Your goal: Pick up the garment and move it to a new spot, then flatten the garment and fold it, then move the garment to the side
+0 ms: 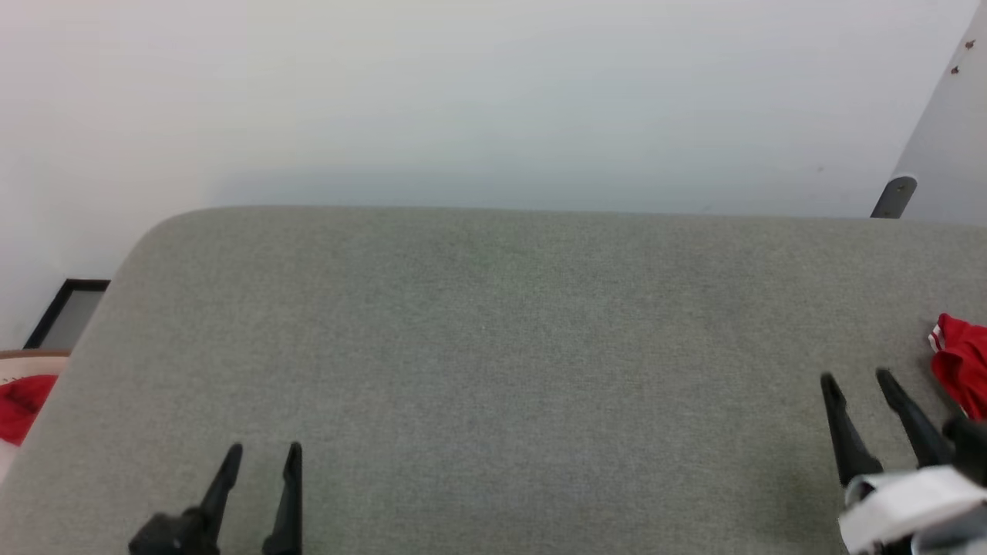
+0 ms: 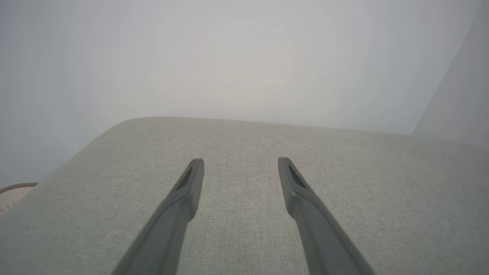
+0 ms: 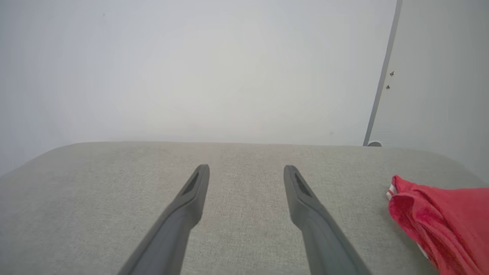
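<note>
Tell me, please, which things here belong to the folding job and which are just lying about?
For the job: the red garment at the right edge of the grey padded surface; left gripper and right gripper, both open.
Lying about: a red cloth off the surface's left; a black frame by the wall.

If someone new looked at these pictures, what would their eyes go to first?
Probably the crumpled bright red garment with a white-striped edge, lying at the far right of the big grey-green fabric cushion. Next come the dark left gripper at the lower left and the dark right gripper close beside the garment, both open and holding nothing.
</note>
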Robot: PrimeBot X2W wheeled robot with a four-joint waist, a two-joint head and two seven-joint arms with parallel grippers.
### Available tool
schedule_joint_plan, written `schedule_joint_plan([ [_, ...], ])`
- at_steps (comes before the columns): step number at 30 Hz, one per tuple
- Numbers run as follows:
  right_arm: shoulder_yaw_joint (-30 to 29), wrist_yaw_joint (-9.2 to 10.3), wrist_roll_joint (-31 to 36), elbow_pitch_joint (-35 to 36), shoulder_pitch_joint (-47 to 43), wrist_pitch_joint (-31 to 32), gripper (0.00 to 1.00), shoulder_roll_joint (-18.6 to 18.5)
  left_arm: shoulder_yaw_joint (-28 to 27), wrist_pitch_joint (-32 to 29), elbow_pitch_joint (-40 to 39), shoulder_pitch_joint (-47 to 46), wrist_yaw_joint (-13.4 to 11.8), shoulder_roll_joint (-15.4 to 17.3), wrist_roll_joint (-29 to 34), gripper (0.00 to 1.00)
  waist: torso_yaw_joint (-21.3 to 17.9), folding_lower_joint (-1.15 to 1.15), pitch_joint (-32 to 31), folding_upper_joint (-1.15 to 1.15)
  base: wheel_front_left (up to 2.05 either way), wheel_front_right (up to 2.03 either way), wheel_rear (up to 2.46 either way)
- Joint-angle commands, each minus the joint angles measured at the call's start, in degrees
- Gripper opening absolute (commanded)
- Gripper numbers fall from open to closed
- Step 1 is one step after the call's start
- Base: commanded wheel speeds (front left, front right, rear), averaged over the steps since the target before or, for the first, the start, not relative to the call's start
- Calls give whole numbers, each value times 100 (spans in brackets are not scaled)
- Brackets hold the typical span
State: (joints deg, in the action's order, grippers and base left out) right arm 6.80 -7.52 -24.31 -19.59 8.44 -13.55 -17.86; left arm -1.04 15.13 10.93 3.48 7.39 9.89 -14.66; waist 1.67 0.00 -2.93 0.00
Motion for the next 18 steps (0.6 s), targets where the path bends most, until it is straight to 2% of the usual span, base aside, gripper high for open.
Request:
schedule_joint_plan([
  [1, -69, 6, 23, 102, -142, 19, 100, 11, -20, -2, -42, 100, 13, -25, -9, 100, 14, 0, -9, 0, 0, 0, 0],
  [8, -662, 6, 196, 1054, -960, 341, 100, 21, -45, -2, -354, 444, 13, -155, 40, 100, 135, 0, 72, 0, 0, 0, 0],
  [12, -959, 6, 305, 1640, -1284, 584, 100, 240, -113, -2, -450, 572, 13, -204, 48, 100, 144, 0, 103, 0, 0, 0, 0],
  [18, -1098, 7, 365, 1972, -1431, 730, 100, 484, -113, -2, -455, 506, 13, -204, 100, 100, 140, 0, 101, 0, 0, 0, 0],
])
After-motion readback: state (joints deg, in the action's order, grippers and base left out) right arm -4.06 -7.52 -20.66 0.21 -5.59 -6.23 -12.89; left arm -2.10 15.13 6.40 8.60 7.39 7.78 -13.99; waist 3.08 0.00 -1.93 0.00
